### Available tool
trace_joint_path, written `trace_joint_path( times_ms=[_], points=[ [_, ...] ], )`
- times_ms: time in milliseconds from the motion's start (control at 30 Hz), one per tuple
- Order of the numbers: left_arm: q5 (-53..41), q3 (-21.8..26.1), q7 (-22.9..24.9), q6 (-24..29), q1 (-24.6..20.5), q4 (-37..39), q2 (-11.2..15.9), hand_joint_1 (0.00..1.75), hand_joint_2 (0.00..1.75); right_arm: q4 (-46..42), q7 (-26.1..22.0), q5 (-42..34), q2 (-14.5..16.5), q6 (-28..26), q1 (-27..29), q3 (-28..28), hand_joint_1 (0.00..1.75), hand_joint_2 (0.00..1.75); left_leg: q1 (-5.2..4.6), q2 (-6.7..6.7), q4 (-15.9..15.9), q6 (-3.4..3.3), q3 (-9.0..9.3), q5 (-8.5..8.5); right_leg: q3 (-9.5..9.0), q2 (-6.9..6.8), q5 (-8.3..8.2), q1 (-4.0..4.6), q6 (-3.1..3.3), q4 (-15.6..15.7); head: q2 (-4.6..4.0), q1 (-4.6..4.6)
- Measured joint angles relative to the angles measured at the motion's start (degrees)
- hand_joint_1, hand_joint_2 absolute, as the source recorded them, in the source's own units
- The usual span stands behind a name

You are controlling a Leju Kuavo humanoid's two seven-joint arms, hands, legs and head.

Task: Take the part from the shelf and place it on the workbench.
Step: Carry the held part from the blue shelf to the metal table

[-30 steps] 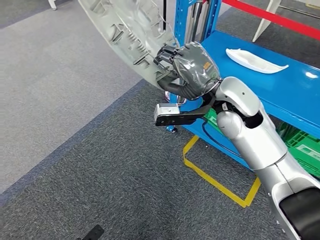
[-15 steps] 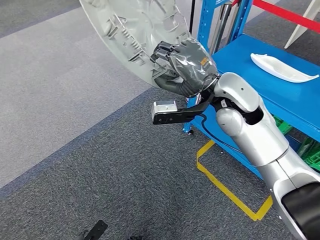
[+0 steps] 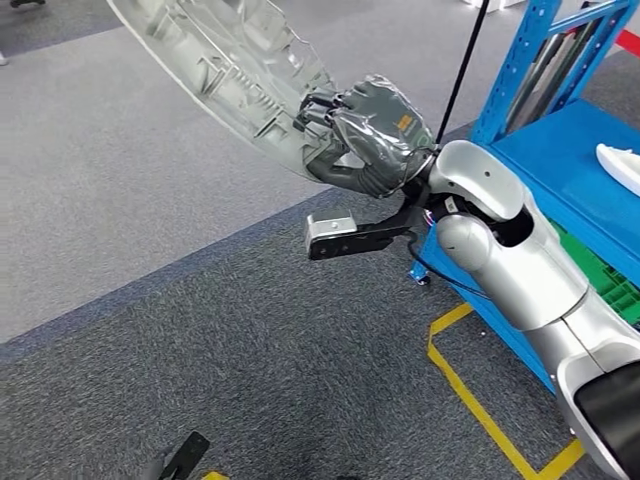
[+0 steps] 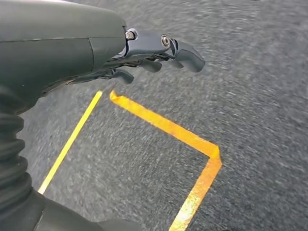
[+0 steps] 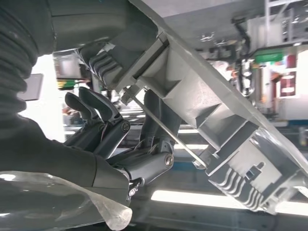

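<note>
One right hand (image 3: 370, 135) alone grips the long grey ribbed plastic part (image 3: 226, 70) by its near end, held in the air over the grey carpet floor (image 3: 226, 340), away from the blue metal shelf (image 3: 573, 170). Such leverage could twist it loose. The left hand (image 4: 160, 50) hangs slack and holds nothing.

White part (image 3: 620, 165) lies on blue shelf (image 3: 562, 160).

I see my right hand (image 3: 377, 135) gripping the big grey part (image 3: 226, 70), which slants up toward ten o'clock over the grey carpet (image 3: 189, 340). At three o'clock stands the blue shelf (image 3: 573, 160), yellow floor tape (image 3: 483, 400) below it.
</note>
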State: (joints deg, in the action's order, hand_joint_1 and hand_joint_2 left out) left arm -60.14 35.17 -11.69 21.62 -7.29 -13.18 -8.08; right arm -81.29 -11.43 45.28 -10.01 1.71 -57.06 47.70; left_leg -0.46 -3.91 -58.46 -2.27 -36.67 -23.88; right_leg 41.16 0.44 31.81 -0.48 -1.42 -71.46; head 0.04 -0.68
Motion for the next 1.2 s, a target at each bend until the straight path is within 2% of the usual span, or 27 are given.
trace_joint_path(
  times_ms=[67, 100, 133, 200, 233, 300, 333, 367, 400, 433, 467, 500, 567, 633, 667, 733, 800, 867, 900, 933, 967, 1000, 1033, 1100, 1133, 1167, 1200],
  points=[
    [0.13, 0.23, 0.00, 0.00, -0.03, 0.00, -0.09, 0.00, 1.75, -0.04, 0.05, -0.10, -0.04, 0.07, -0.37, 0.07, 1.75, 1.75, 0.03, -1.43, -0.08, 0.10, -0.01, 0.01, -3.65, 2.19, -4.01, -0.13, 0.58, 8.15, 0.00, -0.03],
    [0.15, 0.32, 0.00, 0.01, -0.04, 0.00, -0.14, 0.00, 1.75, -0.05, 0.07, -0.15, -0.06, 0.08, -0.62, 0.08, 1.75, 1.75, 0.10, -2.02, -0.16, 0.28, -0.22, 0.08, -5.09, 3.14, -4.94, -0.16, 0.73, 11.03, 0.00, -0.03],
    [0.15, 0.39, 0.01, 0.03, -0.02, 0.00, -0.18, 0.00, 1.75, -0.10, 0.07, -0.19, -0.08, 0.08, -0.87, 0.13, 1.75, 1.75, 0.26, -2.57, -0.20, 0.57, -0.51, 0.21, -5.85, 3.77, -5.16, -0.13, 0.83, 12.49, -0.01, -0.07],
    [0.15, 0.56, 0.20, 0.19, 0.19, 0.00, -0.24, 0.00, 1.75, -0.24, 0.09, -0.22, -0.08, 0.12, -1.24, 0.42, 1.75, 1.75, 0.57, -3.62, -0.09, 1.31, -0.94, 0.48, -6.37, 3.02, -5.09, 0.00, 0.93, 13.17, -0.01, 0.00],
    [0.15, 0.62, 0.33, 0.30, 0.32, 0.00, -0.26, 0.00, 1.75, -0.35, 0.15, -0.22, -0.03, 0.15, -1.36, 0.64, 1.75, 1.75, 0.62, -3.26, -0.19, 1.63, -1.04, 0.29, -6.60, 2.38, -5.22, -0.03, 1.11, 13.50, -0.01, 0.00],
    [0.15, 0.68, 0.59, 0.48, 0.35, 0.00, -0.26, 0.00, 1.75, -0.52, 0.38, -0.28, 0.08, 0.25, -1.71, 1.01, 1.75, 1.75, 0.57, -0.55, -2.93, 2.25, -2.19, -1.58, -7.17, 0.95, -5.40, -0.20, 1.58, 14.17, 0.00, -0.13],
    [0.15, 0.69, 0.66, 0.54, 0.30, 0.00, -0.27, 0.00, 1.75, -0.60, 0.50, -0.33, 0.13, 0.28, -1.86, 1.20, 1.75, 1.75, 0.68, 1.26, -6.07, 2.58, -3.55, -3.25, -7.37, 0.20, -5.36, -0.16, 1.76, 14.29, 0.00, -0.20],
    [0.15, 0.69, 0.70, 0.57, 0.23, 0.00, -0.27, 0.00, 1.75, -0.68, 0.58, -0.37, 0.17, 0.33, -1.98, 1.38, 1.75, 1.75, 0.86, 2.42, -10.07, 2.94, -5.34, -5.04, -7.46, -0.55, -5.26, -0.12, 1.89, 14.29, 0.00, -0.26],
    [0.13, 0.69, 0.72, 0.60, 0.23, 0.00, -0.28, 0.00, 1.75, -0.76, 0.64, -0.40, 0.22, 0.39, -2.03, 1.60, 1.75, 1.75, 1.08, 2.99, -13.65, 3.27, -6.99, -6.35, -7.55, -1.31, -5.15, -0.09, 1.94, 14.28, 0.00, -0.26],
    [0.09, 0.69, 0.72, 0.62, 0.28, 0.00, -0.29, 0.00, 1.75, -0.84, 0.73, -0.41, 0.30, 0.46, -2.04, 1.87, 1.75, 1.75, 1.29, 3.25, -15.82, 3.54, -7.96, -6.80, -7.66, -2.05, -5.03, -0.07, 1.93, 14.27, 0.00, -0.27],
    [0.05, 0.69, 0.72, 0.66, 0.36, 0.00, -0.31, 0.00, 1.75, -0.92, 0.83, -0.43, 0.36, 0.55, -2.04, 2.14, 1.75, 1.75, 1.45, 3.42, -15.85, 3.72, -7.91, -6.20, -7.80, -2.75, -4.89, -0.07, 1.85, 14.25, 0.00, -0.27],
    [0.01, 0.69, 0.72, 0.71, 0.42, 0.00, -0.31, 0.00, 1.75, -0.96, 0.95, -0.45, 0.40, 0.62, -2.04, 2.38, 1.75, 1.75, 1.56, 3.74, -13.57, 3.82, -6.72, -4.63, -8.00, -3.39, -4.72, -0.07, 1.74, 14.21, 0.00, -0.27],
    [-0.02, 0.69, 0.72, 0.85, 0.42, 0.00, -0.36, 0.00, 1.75, -1.01, 1.17, -0.54, 0.42, 0.68, -2.06, 2.70, 1.75, 1.75, 1.31, 6.18, -5.82, 3.80, -2.74, -1.14, -8.35, -4.55, -4.22, 0.13, 1.26, 13.97, 0.00, -0.30],
    [-0.03, 0.69, 0.76, 0.93, 0.30, 0.00, -0.48, 0.00, 1.75, -1.03, 1.26, -0.61, 0.42, 0.68, -2.11, 2.84, 1.75, 1.75, 0.77, 8.37, -1.06, 3.12, -0.58, 0.00, -8.40, -5.55, -3.78, 0.52, 0.68, 13.71, 0.00, -0.27],
    [-0.05, 0.69, 0.82, 0.94, 0.28, 0.00, -0.52, 0.00, 1.75, -1.05, 1.26, -0.62, 0.42, 0.67, -2.14, 2.94, 1.75, 1.75, 0.47, 8.47, -0.66, 2.68, -0.55, -0.29, -8.41, -6.13, -3.63, 0.68, 0.42, 13.67, 0.00, -0.28],
    [-0.08, 0.69, 1.05, 0.95, 0.38, 0.00, -0.45, 0.00, 1.75, -1.14, 1.31, -0.63, 0.43, 0.67, -2.14, 3.19, 1.75, 1.75, 0.45, 7.11, -0.44, 1.75, -0.59, -0.27, -8.60, -6.91, -3.10, 0.50, -0.14, 13.61, 0.00, -0.28],
    [-0.09, 0.72, 1.25, 0.95, 0.41, 0.00, -0.32, 0.00, 1.75, -1.26, 1.46, -0.68, 0.44, 0.66, -2.16, 3.34, 1.75, 1.75, 0.60, 5.68, -0.21, 0.98, -0.29, -0.19, -7.56, -4.75, -1.17, 0.12, -0.55, 10.98, 0.00, -0.10],
    [-0.09, 0.75, 1.31, 0.96, 0.34, 0.00, -0.27, 0.00, 1.75, -1.31, 1.57, -0.73, 0.43, 0.63, -2.15, 3.40, 1.75, 1.75, 0.65, 4.24, -0.15, 0.49, -0.16, -0.18, -3.95, -1.59, 2.18, -0.03, -0.59, 3.74, 0.00, 0.20],
    [-0.09, 0.76, 1.31, 0.96, 0.32, 0.00, -0.28, 0.00, 1.75, -1.31, 1.59, -0.74, 0.42, 0.63, -2.11, 3.49, 1.75, 1.75, 0.60, 3.45, -0.16, 0.38, -0.15, -0.19, -1.73, -0.91, 3.48, 0.00, -0.55, -0.25, 0.00, 0.30],
    [-0.09, 0.76, 1.32, 0.96, 0.35, 0.00, -0.30, 0.00, 1.75, -1.31, 1.59, -0.74, 0.42, 0.63, -2.06, 3.61, 1.75, 1.75, 0.54, 2.62, -0.17, 0.33, -0.11, -0.21, 0.03, -0.60, 3.91, 0.02, -0.48, -2.98, 0.00, 0.32],
    [-0.09, 0.77, 1.32, 0.96, 0.39, 0.00, -0.29, 0.00, 1.75, -1.31, 1.59, -0.74, 0.42, 0.63, -2.01, 3.71, 1.75, 1.75, 0.49, 1.75, -0.18, 0.32, -0.05, -0.22, 0.83, -0.46, 3.13, 0.04, -0.34, -3.54, 0.00, 0.34],
    [-0.09, 0.78, 1.33, 0.96, 0.42, 0.00, -0.28, 0.00, 1.75, -1.31, 1.59, -0.74, 0.42, 0.63, -1.99, 3.79, 1.75, 1.75, 0.46, 0.88, -0.20, 0.32, 0.04, -0.23, 0.48, -0.24, 1.24, 0.04, -0.12, -1.71, 0.00, 0.33],
    [-0.09, 0.79, 1.33, 0.96, 0.43, 0.00, -0.28, 0.00, 1.75, -1.31, 1.60, -0.74, 0.42, 0.63, -1.98, 3.82, 1.75, 1.75, 0.46, 0.04, -0.22, 0.34, 0.14, -0.26, -0.82, 0.34, -1.31, 0.03, 0.14, 1.98, 0.00, 0.34],
    [-0.09, 0.81, 1.33, 0.96, 0.40, 0.00, -0.36, 0.00, 1.75, -1.32, 1.59, -0.74, 0.42, 0.61, -2.02, 3.81, 1.75, 1.75, 0.49, -1.40, -0.36, 0.54, 0.08, -0.32, -4.10, 2.59, -4.89, -0.11, 0.56, 9.52, 0.00, 0.29],
    [-0.09, 0.82, 1.33, 0.96, 0.40, 0.00, -0.42, 0.00, 1.75, -1.33, 1.58, -0.73, 0.42, 0.59, -2.03, 3.83, 1.75, 1.75, 0.59, -1.99, -0.43, 0.77, -0.13, -0.27, -5.16, 3.41, -5.47, -0.11, 0.62, 11.67, 0.00, 0.26],
    [-0.09, 0.83, 1.33, 0.97, 0.46, 0.00, -0.48, 0.00, 1.75, -1.35, 1.56, -0.71, 0.42, 0.57, -2.03, 3.87, 1.75, 1.75, 0.75, -2.56, -0.45, 1.08, -0.39, -0.17, -5.70, 3.73, -5.36, -0.08, 0.64, 12.53, 0.00, 0.27],
    [-0.09, 0.83, 1.33, 0.97, 0.57, 0.00, -0.53, 0.00, 1.75, -1.37, 1.54, -0.69, 0.42, 0.56, -2.03, 3.93, 1.75, 1.75, 0.91, -3.16, -0.43, 1.43, -0.61, -0.04, -5.98, 3.30, -5.32, 0.00, 0.66, 12.90, 0.00, 0.30]
  ],
)
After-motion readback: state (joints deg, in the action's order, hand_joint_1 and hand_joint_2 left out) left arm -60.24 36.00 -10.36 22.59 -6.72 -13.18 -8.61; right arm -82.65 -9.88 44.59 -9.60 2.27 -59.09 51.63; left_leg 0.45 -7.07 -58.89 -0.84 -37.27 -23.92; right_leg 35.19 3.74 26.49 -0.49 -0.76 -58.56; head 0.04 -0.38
